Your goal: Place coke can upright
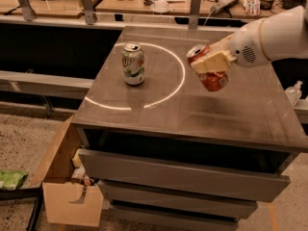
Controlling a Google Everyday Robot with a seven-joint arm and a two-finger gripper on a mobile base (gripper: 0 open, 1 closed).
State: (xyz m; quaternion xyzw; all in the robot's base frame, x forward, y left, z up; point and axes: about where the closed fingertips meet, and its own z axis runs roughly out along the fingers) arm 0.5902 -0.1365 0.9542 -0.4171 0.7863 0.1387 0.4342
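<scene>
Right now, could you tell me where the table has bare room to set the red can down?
The pincer holds the red can tilted over the right half of the table, which is bare; so is the front strip. The green can crowds the left side.

The dark tabletop carried one thing: a green-and-white can, upright on its left half inside a thin bright ring. Above the right half, the hand clasped the tilted coke can, clear of the surface.
</scene>
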